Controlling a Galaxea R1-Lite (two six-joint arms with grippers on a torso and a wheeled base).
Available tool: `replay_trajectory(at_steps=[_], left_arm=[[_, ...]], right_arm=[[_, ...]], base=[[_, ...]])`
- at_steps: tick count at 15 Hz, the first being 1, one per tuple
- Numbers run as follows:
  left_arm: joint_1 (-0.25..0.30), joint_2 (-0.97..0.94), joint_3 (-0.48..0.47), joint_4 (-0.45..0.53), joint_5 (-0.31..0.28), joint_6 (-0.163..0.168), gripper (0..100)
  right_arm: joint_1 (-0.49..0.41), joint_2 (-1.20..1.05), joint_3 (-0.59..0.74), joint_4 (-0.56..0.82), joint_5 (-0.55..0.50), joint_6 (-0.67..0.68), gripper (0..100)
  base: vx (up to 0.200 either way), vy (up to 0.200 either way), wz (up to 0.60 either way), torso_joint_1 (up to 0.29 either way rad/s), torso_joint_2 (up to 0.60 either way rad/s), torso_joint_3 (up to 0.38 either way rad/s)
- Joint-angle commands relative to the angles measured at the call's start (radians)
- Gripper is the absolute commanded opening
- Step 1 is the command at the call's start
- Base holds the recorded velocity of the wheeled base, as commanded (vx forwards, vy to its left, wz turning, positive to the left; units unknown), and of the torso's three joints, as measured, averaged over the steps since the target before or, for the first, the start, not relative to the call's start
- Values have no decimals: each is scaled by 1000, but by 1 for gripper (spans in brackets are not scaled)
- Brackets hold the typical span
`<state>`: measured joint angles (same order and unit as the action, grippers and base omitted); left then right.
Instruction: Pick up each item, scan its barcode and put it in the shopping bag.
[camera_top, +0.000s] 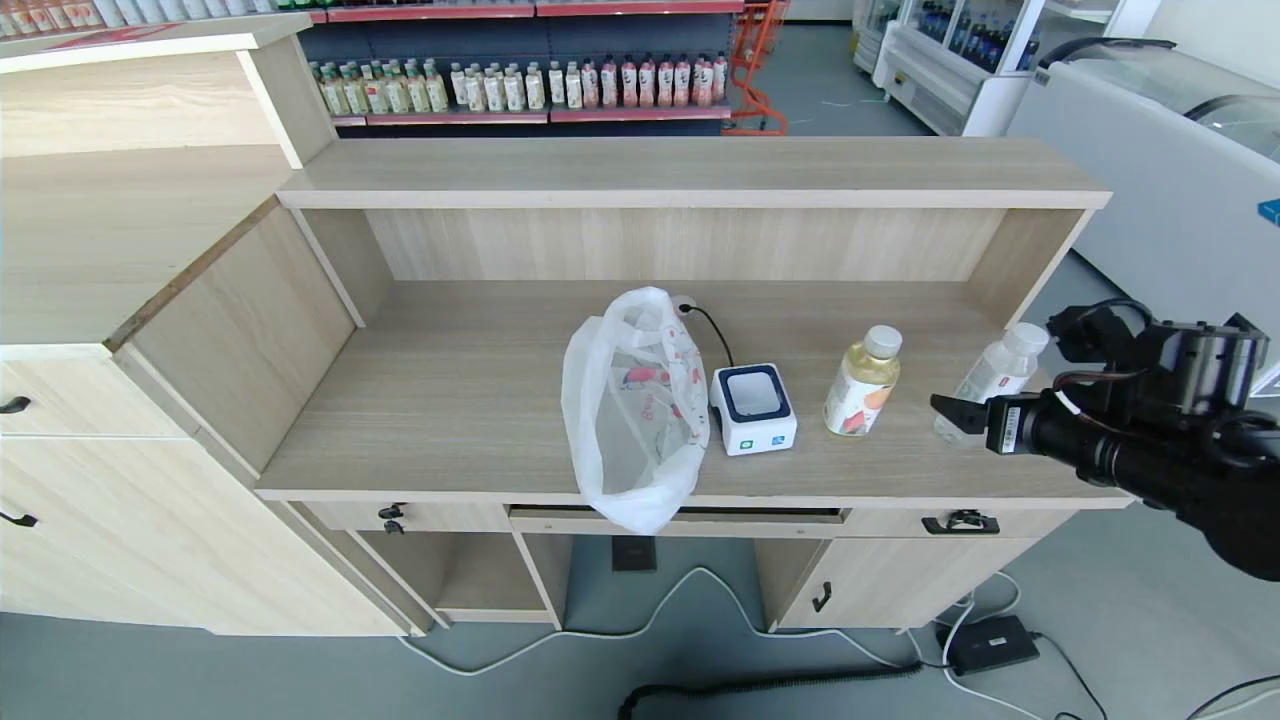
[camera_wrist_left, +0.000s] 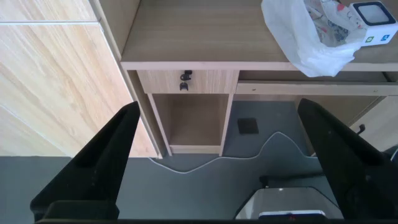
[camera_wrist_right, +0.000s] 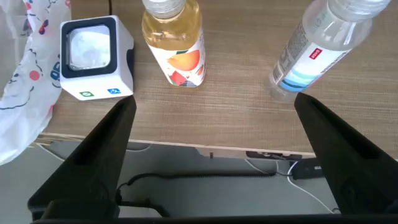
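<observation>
Beige wood grain is seen across the table (camera_top: 450, 400) in the head view. A white plastic shopping bag (camera_top: 630, 400) is slumped near the middle, its lower end draped over the front edge. Just beside it, on the robot's right, a small white scanner (camera_top: 752, 405) is set with its window facing up. Further right a yellow drink bottle (camera_top: 862, 385) is stood upright, and beyond it a clear water bottle (camera_top: 990, 380), also upright. The right pincer (camera_top: 955, 412) is held at the table's right end, close in front of the clear water bottle and not touching it.

From the left wrist view, the left pincer (camera_wrist_left: 217, 107) is shown spread wide with nothing held, raised in front of the table and near a locked drawer (camera_wrist_left: 185, 79). The shopping bag (camera_wrist_left: 305, 37) and the scanner (camera_wrist_left: 372, 15) are seen beyond it.

From the right wrist view, the right pincer (camera_wrist_right: 214, 102) is spread wide and nothing is gripped. The scanner (camera_wrist_right: 93, 56), the yellow drink bottle (camera_wrist_right: 177, 43) and the clear water bottle (camera_wrist_right: 323, 43) are lined up on the table beyond it, with the shopping bag (camera_wrist_right: 25, 93) at the side.

Whether anything has been bagged cannot be told. Both bottles are judged to be unscanned, so at least two items are left to be lifted, scanned and bagged.
</observation>
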<state>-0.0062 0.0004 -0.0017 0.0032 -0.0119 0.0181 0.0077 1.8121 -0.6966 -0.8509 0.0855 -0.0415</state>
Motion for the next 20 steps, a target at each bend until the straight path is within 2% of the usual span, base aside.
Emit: replay_trajectory(at_steps=[1,3,7,12,20], left_arm=[[0,0,0,0,0,0,100],[0,0,0,1,0,0,100],[0,0,0,0,0,0,100],[0,0,0,0,0,0,100],[0,0,0,0,0,0,100]], right_arm=[[41,156,-1,-53,-33,-5,100],[77,216,-34,-114,-59,-6,100],[141,285,-138,-137,-176,34,100],[146,362,-254,-140,-322,26,100],[172,447,-385,-134,-325,31,100]], base=[[0,0,0,0,0,0],[0,0,0,0,0,0],[0,0,0,0,0,0],[0,0,0,0,0,0],[0,0,0,0,0,0]])
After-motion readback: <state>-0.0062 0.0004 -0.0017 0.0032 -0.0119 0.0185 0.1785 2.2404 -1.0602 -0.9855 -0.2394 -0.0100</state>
